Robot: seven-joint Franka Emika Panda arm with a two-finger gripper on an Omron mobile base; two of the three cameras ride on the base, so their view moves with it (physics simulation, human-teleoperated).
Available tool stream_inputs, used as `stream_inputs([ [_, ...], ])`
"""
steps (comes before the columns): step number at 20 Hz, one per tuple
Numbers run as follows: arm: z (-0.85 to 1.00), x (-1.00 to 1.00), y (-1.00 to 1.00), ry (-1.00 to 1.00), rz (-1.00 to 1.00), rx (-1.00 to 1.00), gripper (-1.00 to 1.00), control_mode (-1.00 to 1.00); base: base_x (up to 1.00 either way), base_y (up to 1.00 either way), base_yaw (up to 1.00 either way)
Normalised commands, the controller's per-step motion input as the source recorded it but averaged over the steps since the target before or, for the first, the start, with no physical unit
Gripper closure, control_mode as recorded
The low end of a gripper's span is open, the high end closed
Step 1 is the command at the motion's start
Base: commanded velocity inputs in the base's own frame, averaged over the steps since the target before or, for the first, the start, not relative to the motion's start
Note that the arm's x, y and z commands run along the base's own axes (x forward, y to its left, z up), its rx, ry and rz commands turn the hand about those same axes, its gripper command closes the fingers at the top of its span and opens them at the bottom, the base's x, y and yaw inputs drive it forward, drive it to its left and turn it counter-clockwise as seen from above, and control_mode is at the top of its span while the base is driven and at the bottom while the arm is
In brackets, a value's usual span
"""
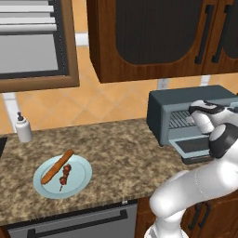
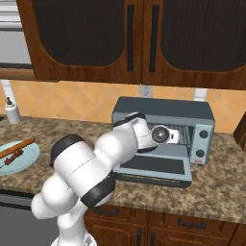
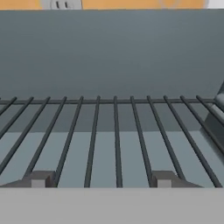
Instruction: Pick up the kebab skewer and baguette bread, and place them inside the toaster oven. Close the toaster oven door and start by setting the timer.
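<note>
The grey-blue toaster oven (image 1: 186, 100) (image 2: 163, 108) stands on the counter with its door (image 1: 195, 148) (image 2: 151, 167) dropped flat. My gripper (image 3: 103, 179) reaches into the oven cavity just above the wire rack (image 3: 116, 131). Its fingertips (image 3: 41, 179) stand wide apart, open, with nothing between them. Far to the left, the orange-brown baguette bread (image 1: 56, 166) (image 2: 17, 145) and the kebab skewer (image 1: 64, 175) (image 2: 13, 155) lie side by side on a pale blue plate (image 1: 81, 172) (image 2: 24, 161).
A white dispenser bottle (image 1: 22, 128) (image 2: 12, 111) stands at the back of the counter on the left. Dark wood cabinets (image 2: 139, 38) hang close above the oven. The oven's knobs (image 2: 204, 134) are on its right panel. A dishwasher front (image 1: 74, 225) sits below the plate.
</note>
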Motion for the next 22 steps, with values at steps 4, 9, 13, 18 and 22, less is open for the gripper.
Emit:
stream_inputs([
  [4, -0.92, -0.36, 0.0, 0.08, 0.0, 0.0, -1.0, -1.0, 0.0, 0.0, 0.0],
  [9, -1.0, -0.89, -0.02, 0.08, 0.0, 0.0, -1.0, -1.0, 0.0, 0.0, 0.0],
  [13, -0.98, -0.94, 0.0, 0.14, 0.0, 0.0, -1.0, -1.0, 0.0, 0.0, 0.0],
  [18, -0.99, -0.99, 0.0, 0.19, 0.0, 0.0, -1.0, -1.0, 0.0, 0.0, 0.0],
  [22, -0.91, -0.97, 0.0, 0.21, 0.0, 0.0, -1.0, -1.0, 0.0, 0.0, 0.0],
])
